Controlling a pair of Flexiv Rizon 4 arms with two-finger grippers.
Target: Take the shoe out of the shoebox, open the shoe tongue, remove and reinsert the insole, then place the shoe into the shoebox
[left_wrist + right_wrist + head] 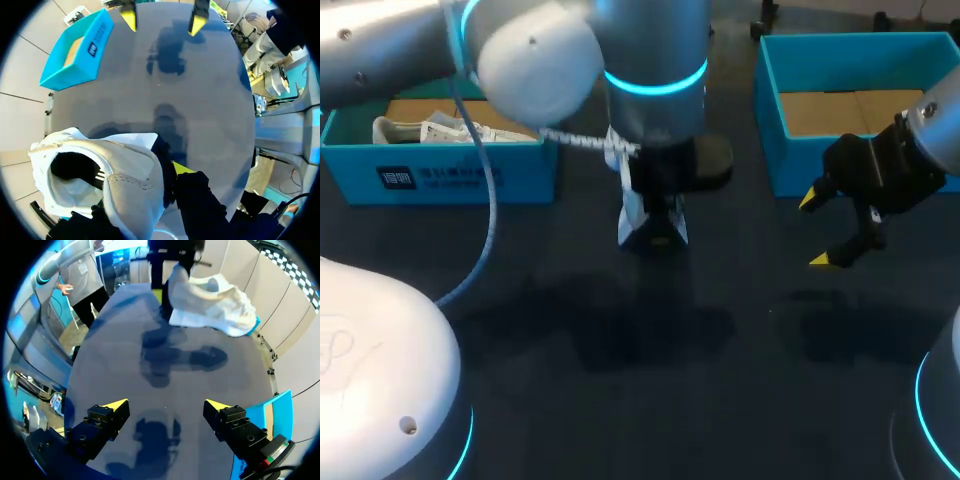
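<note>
**Head view.** The left arm reaches to the desk (650,400) centre. The left tool (658,205) is clenched on a white shoe (638,225), which hangs upright well above the desk surface. The left shoebox (450,175) stands at 10 o'clock on the desk, with a second shoe (415,130) lying inside. The right shoebox (770,110) stands at 2 o'clock and shows only its cardboard floor. The right tool (817,230) hangs at 3 o'clock, released, nothing between its yellow tips.

**Left wrist view.** The left tool (167,177) grips the shoe (125,185) by its side wall. One yellow tip presses the outer face. The other finger is hidden, probably inside the opening. The right tool (164,17) is at 12 o'clock, well ahead. The right shoebox (75,75) is at 11 o'clock.

**Right wrist view.** The right tool (166,407) is spread wide over bare desk (115,355). The shoe (215,305) is at 12 o'clock, held by the left tool (164,295). The right shoebox (277,410) is just beside the right tool at 3 o'clock.
</note>
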